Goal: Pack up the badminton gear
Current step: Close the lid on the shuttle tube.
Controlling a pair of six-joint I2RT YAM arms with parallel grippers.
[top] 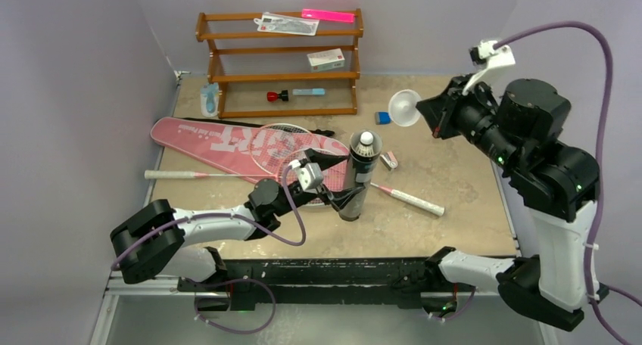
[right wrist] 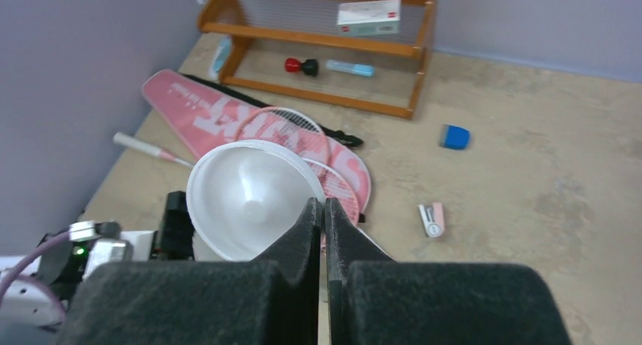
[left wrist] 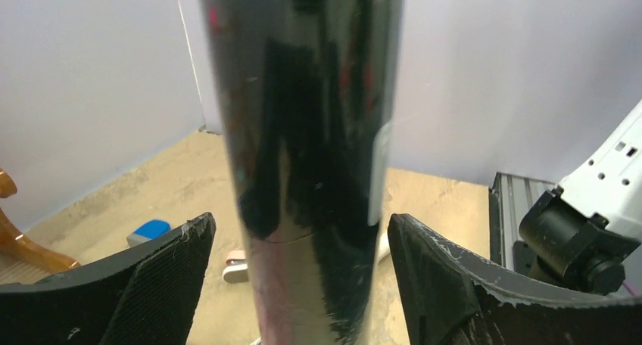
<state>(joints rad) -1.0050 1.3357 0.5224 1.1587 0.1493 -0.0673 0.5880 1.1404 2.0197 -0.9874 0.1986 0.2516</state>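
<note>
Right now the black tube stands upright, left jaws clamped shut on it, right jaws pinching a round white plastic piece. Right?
No. The left jaws are open, one each side of the black tube with a gap on both sides, as the left wrist view shows. The tube is upright, and the right jaws do pinch a round white plastic piece.

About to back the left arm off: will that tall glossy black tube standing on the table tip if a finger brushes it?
Probably tippy: the tall glossy black tube stands upright on a narrow base. Its shiny wall looks slick, so a grip may slide. The left gripper is open, a gap either side, so nothing steadies it. Toppled, it would likely roll.
</note>
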